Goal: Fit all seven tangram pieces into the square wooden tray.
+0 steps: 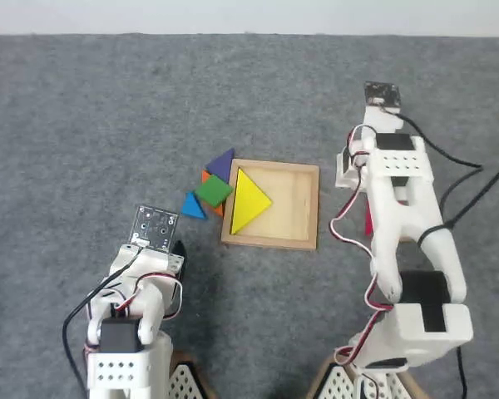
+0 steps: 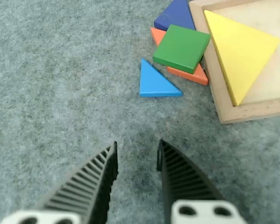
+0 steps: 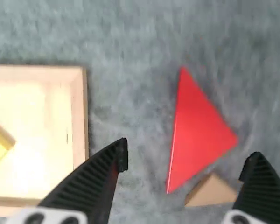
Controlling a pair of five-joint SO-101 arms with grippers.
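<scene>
Beside the tray cluster four pieces; one yellow triangle lies inside.

seems a robotics lab bench: white left arm and right arm at a grey felt-covered table.

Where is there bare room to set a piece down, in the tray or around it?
In the tray, the half away from the yellow triangle is bare wood. Carpet between left fingers and blue triangle is free. Crowded: the tray's outer edge, where green square, orange piece and dark blue piece cluster.
</scene>
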